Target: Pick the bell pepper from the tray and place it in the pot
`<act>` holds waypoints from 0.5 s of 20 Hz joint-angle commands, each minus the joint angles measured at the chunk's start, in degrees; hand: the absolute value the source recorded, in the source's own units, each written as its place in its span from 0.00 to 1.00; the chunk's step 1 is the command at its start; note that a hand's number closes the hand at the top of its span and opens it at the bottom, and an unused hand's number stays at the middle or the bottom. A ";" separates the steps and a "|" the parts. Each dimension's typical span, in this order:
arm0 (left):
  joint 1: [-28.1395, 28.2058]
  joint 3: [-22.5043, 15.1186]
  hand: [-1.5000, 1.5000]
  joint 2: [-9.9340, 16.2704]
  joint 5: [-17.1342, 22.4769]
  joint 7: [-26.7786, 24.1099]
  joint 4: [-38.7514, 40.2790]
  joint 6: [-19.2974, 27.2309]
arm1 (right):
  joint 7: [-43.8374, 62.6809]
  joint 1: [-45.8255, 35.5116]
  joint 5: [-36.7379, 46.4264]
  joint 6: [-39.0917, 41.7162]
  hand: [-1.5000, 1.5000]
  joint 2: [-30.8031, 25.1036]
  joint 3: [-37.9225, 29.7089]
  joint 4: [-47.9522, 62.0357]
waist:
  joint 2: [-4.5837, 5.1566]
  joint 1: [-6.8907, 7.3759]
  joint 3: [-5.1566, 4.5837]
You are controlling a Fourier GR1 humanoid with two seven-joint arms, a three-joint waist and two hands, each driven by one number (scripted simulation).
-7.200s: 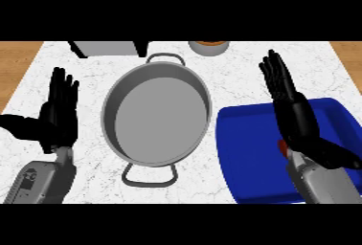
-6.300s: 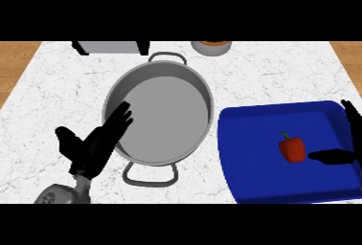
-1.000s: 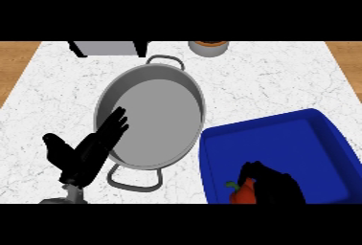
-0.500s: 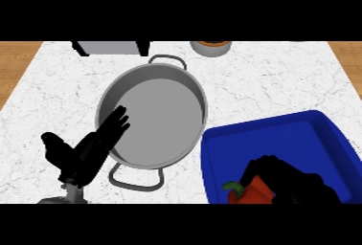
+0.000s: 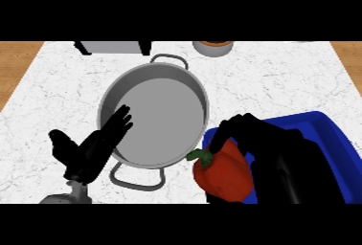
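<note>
Right hand [image 5: 272, 153], fingers curled round the pepper [image 5: 225, 174], holds it at five o'clock, at the tray's [image 5: 332, 143] left edge beside the pot [image 5: 154, 119]. Pickup looks done; placing in the pot remains. Left hand [image 5: 96, 146] rests open at eight o'clock.

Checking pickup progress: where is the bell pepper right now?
Head view, lower right: the bell pepper sits in the right hand, at the blue tray's left edge, beside the pot.

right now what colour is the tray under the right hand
Blue. The tray shows in the head view, partly hidden by the right hand.
</note>
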 commanded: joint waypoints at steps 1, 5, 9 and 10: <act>-0.98 -1.59 0.50 -1.67 -1.85 -1.16 2.44 0.65 | 8.34 -13.31 -9.56 -0.09 1.00 0.83 -6.88 8.38 | 0.10 0.25 -0.02; 0.47 1.47 0.50 0.96 0.43 -1.15 1.33 -1.63 | 4.12 -19.24 -11.86 -2.48 1.00 0.85 -10.86 18.13 | 0.02 -0.11 0.04; 2.34 0.80 0.50 1.09 0.76 0.44 -2.60 -1.67 | -0.59 -21.97 -12.37 -12.35 1.00 0.86 -7.17 31.14 | 0.06 0.54 0.06; -1.44 1.06 0.50 0.46 1.62 3.57 -2.37 -0.77 | -4.51 -26.45 -12.40 -10.28 1.00 0.86 -12.38 37.49 | 0.22 0.64 0.06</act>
